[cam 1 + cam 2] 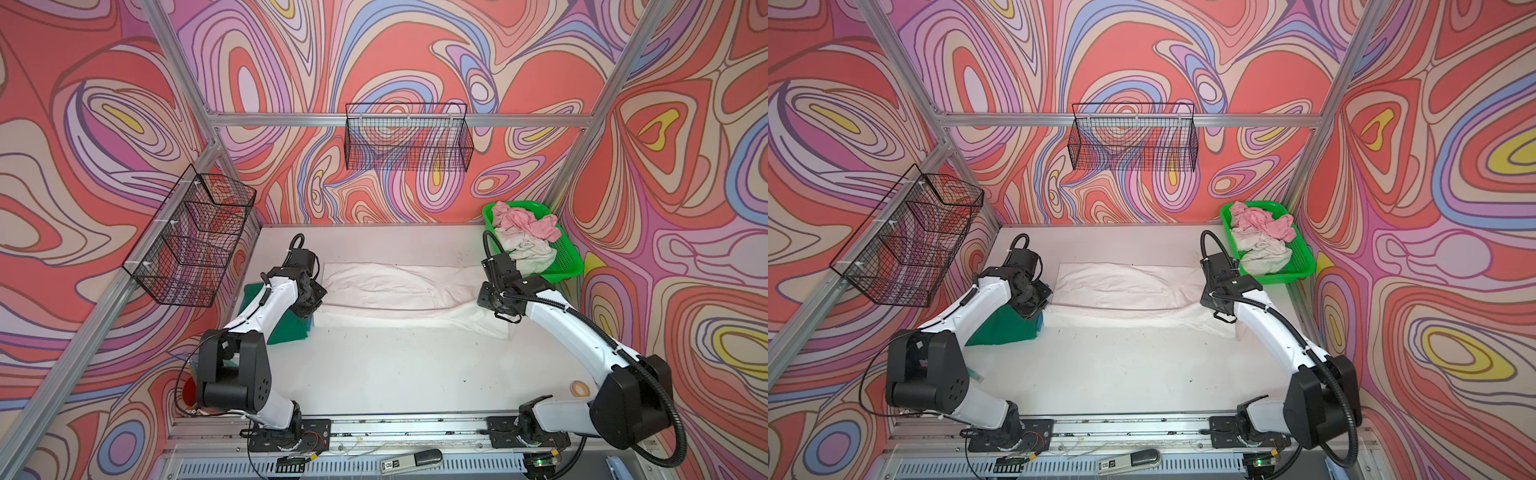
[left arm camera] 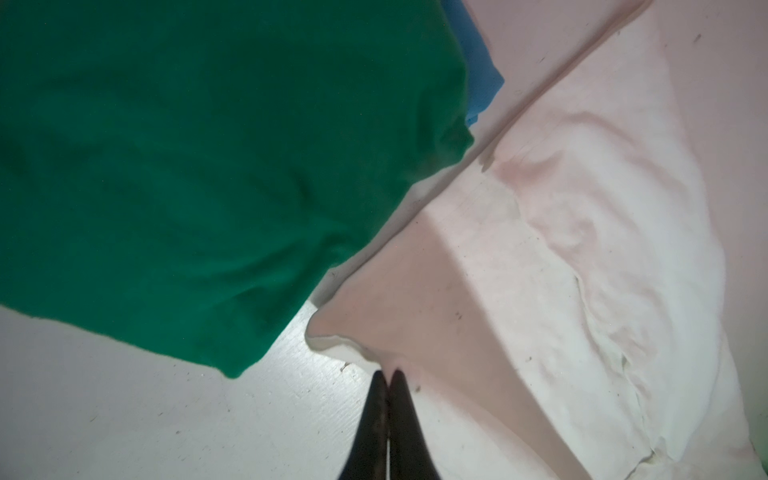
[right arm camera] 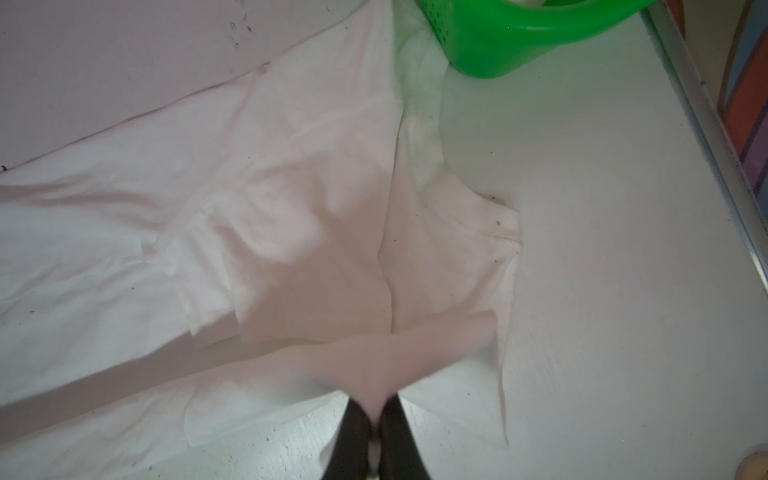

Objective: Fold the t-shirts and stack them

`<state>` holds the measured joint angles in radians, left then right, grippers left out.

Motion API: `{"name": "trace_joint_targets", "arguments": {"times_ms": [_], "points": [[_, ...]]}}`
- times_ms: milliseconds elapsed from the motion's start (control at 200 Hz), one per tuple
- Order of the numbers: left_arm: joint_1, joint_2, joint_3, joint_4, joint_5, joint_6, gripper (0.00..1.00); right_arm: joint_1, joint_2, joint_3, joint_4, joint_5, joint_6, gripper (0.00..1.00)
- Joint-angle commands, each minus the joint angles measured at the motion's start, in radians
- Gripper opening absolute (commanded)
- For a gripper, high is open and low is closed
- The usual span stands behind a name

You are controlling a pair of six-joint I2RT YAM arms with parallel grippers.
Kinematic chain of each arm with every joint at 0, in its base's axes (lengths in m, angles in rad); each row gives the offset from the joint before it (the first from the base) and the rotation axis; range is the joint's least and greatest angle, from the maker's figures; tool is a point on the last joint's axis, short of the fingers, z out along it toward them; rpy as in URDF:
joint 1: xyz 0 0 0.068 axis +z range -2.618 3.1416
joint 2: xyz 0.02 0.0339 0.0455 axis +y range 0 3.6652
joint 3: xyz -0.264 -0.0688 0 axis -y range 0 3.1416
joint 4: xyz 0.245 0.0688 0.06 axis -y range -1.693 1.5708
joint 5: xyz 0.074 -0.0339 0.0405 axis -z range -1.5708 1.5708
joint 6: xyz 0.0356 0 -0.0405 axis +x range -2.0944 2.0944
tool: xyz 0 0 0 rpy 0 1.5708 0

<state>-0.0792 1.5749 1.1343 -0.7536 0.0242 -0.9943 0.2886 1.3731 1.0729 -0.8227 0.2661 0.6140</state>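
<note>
The large white cloth t-shirt [image 1: 395, 286] is spread across the middle of both top views on the white bench [image 1: 395, 374], with one long band already laid over itself. The left hand [image 2: 388, 376] is pressed together on a corner of its hem, at the lower centre of the left wrist view. The right hand [image 3: 376, 404] is pinched on a raised, blurred flap of the same shirt.

A lengthwise fold is judged to be in hand. Both ends are best lifted level and carried across together. The cloth should be held taut, so that no slack is dragged onto the folded dark green t-shirt [image 2: 208, 187] just beside the left hand. The same care is needed near the bright green perforated plastic basket [image 1: 569, 259] at the upper right, where the crumpled pink t-shirt [image 1: 528, 224] and off-white t-shirt [image 1: 530, 251] lie.

In the top views both hands are visible at the ends of their arms. A blue cloth [image 2: 478, 75] under the green shirt is mostly covered, and what it is cannot be told.
</note>
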Motion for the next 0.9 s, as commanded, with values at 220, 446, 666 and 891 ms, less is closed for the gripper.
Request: {"name": "trace_joint_targets", "arguments": {"times_ms": [220,446,666,891], "points": [[0.009,0.140,0.117,-0.053,-0.030,0.009,0.00,-0.032,0.100,0.071,0.055,-0.027,-0.048,0.00],[0.009,0.194,0.160,-0.053,-0.021,0.011,0.00,-0.038,0.144,0.104,0.066,-0.021,-0.053,0.00],[0.008,0.245,0.212,-0.071,-0.023,0.015,0.00,-0.044,0.185,0.140,0.065,-0.014,-0.061,0.00],[0.008,0.275,0.240,-0.078,-0.027,0.023,0.00,-0.052,0.216,0.175,0.070,-0.015,-0.067,0.00]]}}
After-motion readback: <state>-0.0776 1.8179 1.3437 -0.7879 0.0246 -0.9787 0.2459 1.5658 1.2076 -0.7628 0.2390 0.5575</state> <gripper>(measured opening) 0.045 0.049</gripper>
